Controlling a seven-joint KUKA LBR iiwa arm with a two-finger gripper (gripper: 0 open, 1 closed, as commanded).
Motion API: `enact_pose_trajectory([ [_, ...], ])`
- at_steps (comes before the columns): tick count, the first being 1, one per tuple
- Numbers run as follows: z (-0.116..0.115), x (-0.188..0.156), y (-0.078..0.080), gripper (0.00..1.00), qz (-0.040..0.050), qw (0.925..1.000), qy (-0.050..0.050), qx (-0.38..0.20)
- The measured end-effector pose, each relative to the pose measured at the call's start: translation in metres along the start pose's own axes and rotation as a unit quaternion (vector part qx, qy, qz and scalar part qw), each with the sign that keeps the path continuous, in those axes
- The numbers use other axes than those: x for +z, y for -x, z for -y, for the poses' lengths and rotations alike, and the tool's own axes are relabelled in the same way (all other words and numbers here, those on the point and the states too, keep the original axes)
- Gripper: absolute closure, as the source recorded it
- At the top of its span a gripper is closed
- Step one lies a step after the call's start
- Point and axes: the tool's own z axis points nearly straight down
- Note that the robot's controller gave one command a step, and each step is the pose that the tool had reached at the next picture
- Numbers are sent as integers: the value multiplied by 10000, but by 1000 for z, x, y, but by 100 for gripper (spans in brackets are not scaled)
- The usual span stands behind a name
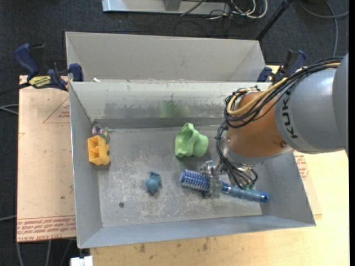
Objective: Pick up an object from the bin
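Gripper [211, 177] down at the bin [166, 107] floor, right of centre, set on the neck of a blue brush [193, 179] that lies flat, bristle head to the left and handle running right toward the bin's right wall; whether the gripper is wide, narrow or gripping the brush cannot be told, as the orange wrist cover and cables hide it. Green soft lump [191, 141] just beyond the brush head, apart from it. Small blue lump [153, 183] left of the brush, yellow block [99, 150] well apart near the left wall.
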Motion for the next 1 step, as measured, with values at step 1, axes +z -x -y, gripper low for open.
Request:
enact_pose_trajectory([
  [1,20,-136,-26,100,40,9993,-29,-365],
])
